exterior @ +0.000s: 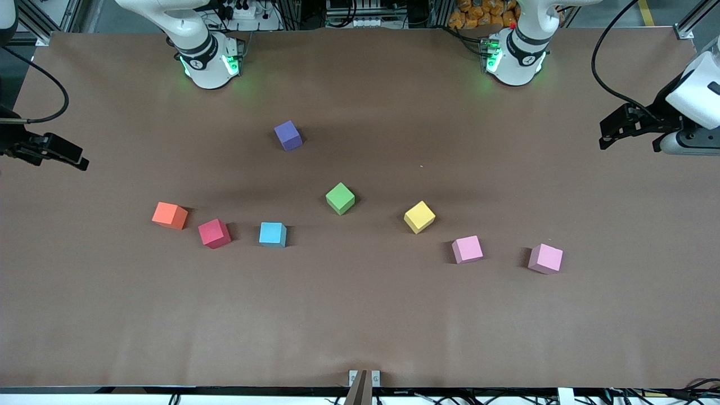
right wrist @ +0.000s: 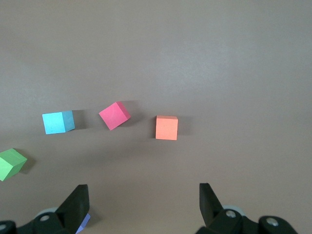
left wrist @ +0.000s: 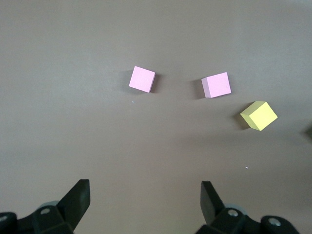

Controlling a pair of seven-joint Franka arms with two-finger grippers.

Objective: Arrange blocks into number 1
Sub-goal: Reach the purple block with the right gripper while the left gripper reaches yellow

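Observation:
Eight cubes lie scattered on the brown table point(exterior: 360, 315). The purple block point(exterior: 288, 135) is nearest the bases, then green point(exterior: 340, 198) and yellow point(exterior: 419, 217). Two pink blocks point(exterior: 467, 249) point(exterior: 545, 259) lie toward the left arm's end. Light blue point(exterior: 273, 234), red point(exterior: 214, 233) and orange point(exterior: 170, 215) lie toward the right arm's end. My left gripper point(exterior: 604, 135) point(left wrist: 145, 192) hangs open and empty over its end of the table. My right gripper point(exterior: 83, 163) point(right wrist: 144, 195) hangs open and empty over the other end. Both arms wait.
The left wrist view shows both pink blocks point(left wrist: 142, 79) point(left wrist: 217, 85) and the yellow one point(left wrist: 259, 115). In the right wrist view are orange point(right wrist: 166, 127), red point(right wrist: 114, 115), light blue point(right wrist: 57, 122) and green point(right wrist: 10, 164). Arm bases point(exterior: 208, 62) point(exterior: 514, 59) stand along the table's edge.

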